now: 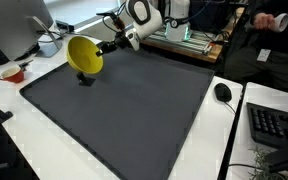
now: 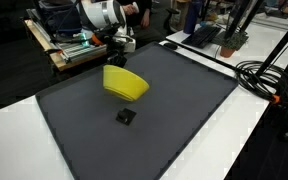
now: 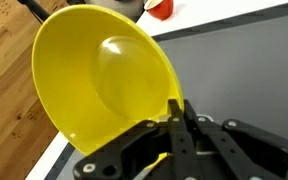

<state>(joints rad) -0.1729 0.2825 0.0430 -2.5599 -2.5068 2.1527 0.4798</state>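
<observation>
Yellow bowl (image 1: pixel 84 55) hangs tilted on its side just left of the tool (image 1: pixel 108 45), lifted off the dark mat (image 1: pixel 134 115) with its opening turned toward the tool. The tool is clamped on the bowl's rim. In the wrist view the fingertips (image 3: pixel 174 108) close over the lower right edge of the rim, and the rest of the bowl spreads up and to the left of them. Well left of the tool, past the mat's left edge, a small red-and-white dish (image 1: pixel 14 72) sits on the white desk (image 1: pixel 232 135). Below the bowl, down and left of the tool, a small black block (image 1: pixel 85 80) lies on the mat, apart from the bowl. To the right of the tool and towards the camera the mat spreads wide, giving broad room as far as its right edge. Beyond that edge, well apart from the tool, a computer mouse (image 1: pixel 223 92) and then a keyboard (image 1: pixel 274 125) rest on the desk.
</observation>
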